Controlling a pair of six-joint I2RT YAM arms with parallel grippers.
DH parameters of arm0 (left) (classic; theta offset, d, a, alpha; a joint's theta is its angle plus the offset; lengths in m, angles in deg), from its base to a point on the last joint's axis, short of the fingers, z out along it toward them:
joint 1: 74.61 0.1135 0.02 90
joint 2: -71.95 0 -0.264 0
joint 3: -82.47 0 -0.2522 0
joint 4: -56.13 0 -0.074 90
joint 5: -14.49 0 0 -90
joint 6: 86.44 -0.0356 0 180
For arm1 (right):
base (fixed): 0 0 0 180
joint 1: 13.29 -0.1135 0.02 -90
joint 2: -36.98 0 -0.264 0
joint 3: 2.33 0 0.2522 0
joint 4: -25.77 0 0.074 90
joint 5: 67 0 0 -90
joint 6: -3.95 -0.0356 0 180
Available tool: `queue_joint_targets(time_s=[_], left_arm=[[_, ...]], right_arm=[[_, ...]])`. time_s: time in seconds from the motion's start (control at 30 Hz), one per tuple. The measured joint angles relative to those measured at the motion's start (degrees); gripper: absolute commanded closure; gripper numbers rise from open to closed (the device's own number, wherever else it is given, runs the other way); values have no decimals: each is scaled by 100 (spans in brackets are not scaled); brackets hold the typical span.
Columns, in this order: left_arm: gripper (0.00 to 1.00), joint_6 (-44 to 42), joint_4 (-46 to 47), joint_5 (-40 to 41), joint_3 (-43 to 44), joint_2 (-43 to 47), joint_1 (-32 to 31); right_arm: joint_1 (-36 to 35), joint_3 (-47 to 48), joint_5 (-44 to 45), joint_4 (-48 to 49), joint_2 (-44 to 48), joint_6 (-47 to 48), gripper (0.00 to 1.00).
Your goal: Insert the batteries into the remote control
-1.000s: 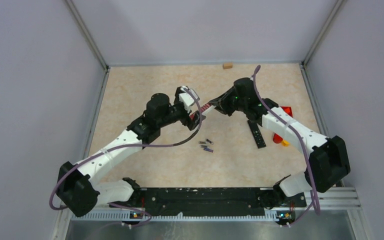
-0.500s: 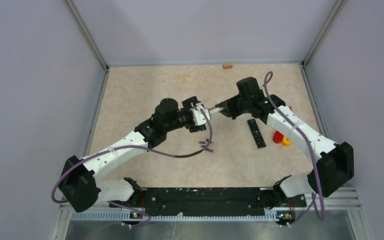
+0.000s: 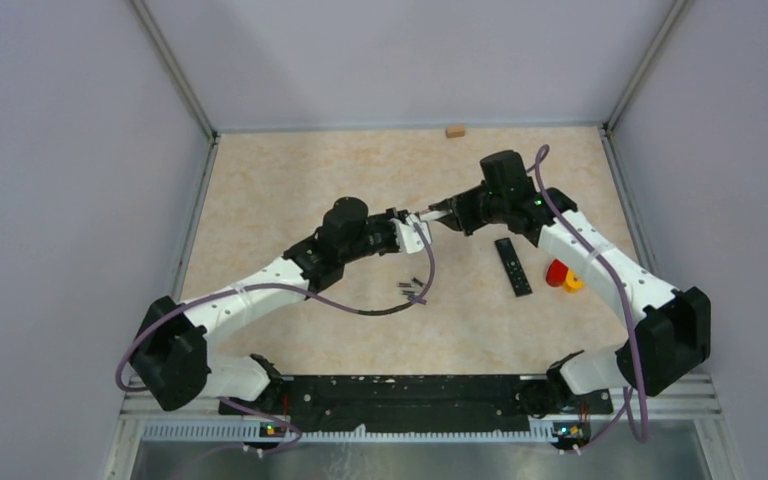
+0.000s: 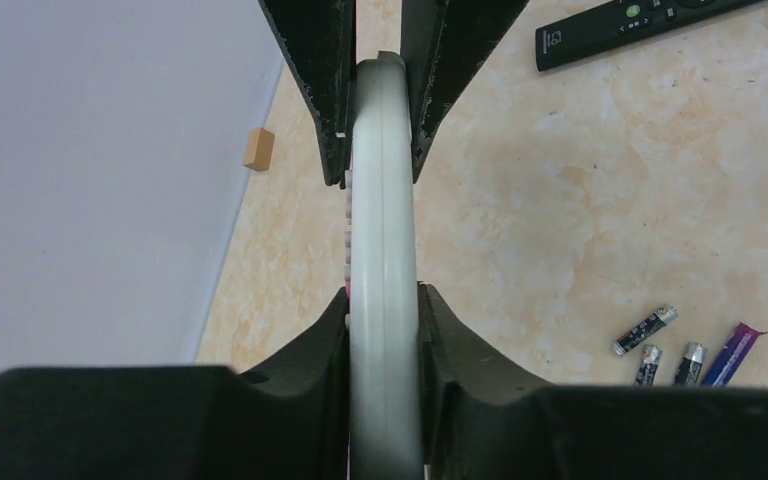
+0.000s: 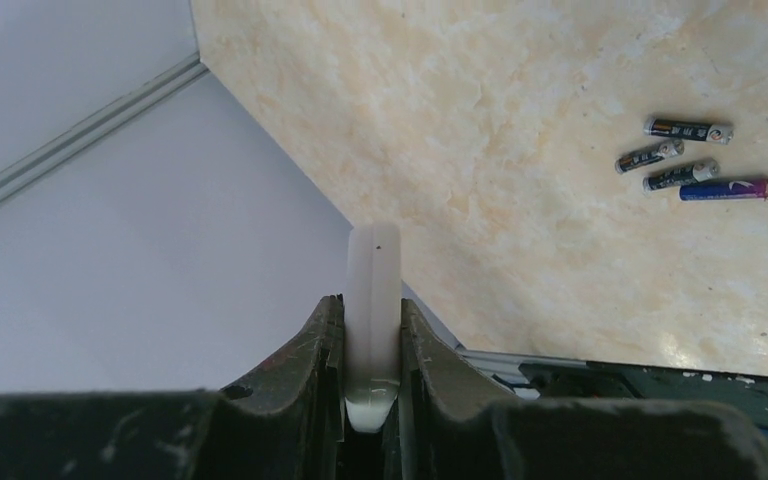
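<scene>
A slim white remote control [image 3: 426, 214] hangs above the table, held at both ends. My left gripper [image 3: 407, 226] is shut on its near end, and the left wrist view shows the remote [image 4: 384, 230] edge-on between the pads. My right gripper [image 3: 447, 213] is shut on the other end [image 5: 372, 280]; its black fingers [image 4: 312, 80] show at the top of the left wrist view. The batteries [image 3: 412, 289] lie loose on the table below, several dark ones [image 5: 682, 152] and one purplish [image 5: 725, 188], also seen in the left wrist view [image 4: 646, 330].
A black remote [image 3: 513, 266] lies face up right of the batteries. A red and yellow object [image 3: 561, 275] sits beside the right arm. A small wooden block [image 3: 454, 131] rests by the back wall. The left arm's purple cable droops near the batteries.
My left gripper swung right to the white remote and closed on its free end. The right gripper kept its grip and shifted slightly right, levelling the remote.
</scene>
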Motion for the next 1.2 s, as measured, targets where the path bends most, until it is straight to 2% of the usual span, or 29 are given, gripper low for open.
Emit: queue_joint_targets(time_s=[0.03,0.07,0.13,0.17,0.2,0.3,0.47,0.6,0.77,0.93,1.07,1.2], left_arm=[[85,-83,81,24,2,-48,-7],[90,-133,146,42,2,-87,-17],[100,-197,205,61,17,-142,-31],[100,-192,203,72,42,-166,-35],[100,-144,190,98,66,-192,-35],[100,107,101,168,164,-293,-15],[100,868,-66,162,313,-350,103],[100,1572,-39,85,310,-350,192],[100,2225,66,72,269,-348,328],[97,2962,295,-197,-39,-214,732],[87,3582,317,-850,-179,-55,1178],[87,4019,-37,-2181,-11,26,1626]], right_arm=[[13,0,-4,-9,0,-17,100],[46,0,-15,-22,0,-33,90],[94,0,-48,-52,0,-37,48],[120,0,-63,-48,-11,31,30],[153,0,-136,-17,-24,181,21],[192,7,-223,83,-44,730,11],[273,-175,-186,404,98,1930,10],[529,-973,-55,903,876,2682,10],[761,-1600,96,1486,1718,3606,15],[761,-2065,-157,2127,1971,4695,18],[761,-2577,-885,2653,1985,5423,16],[758,-2813,-1725,3112,1996,6022,13]])
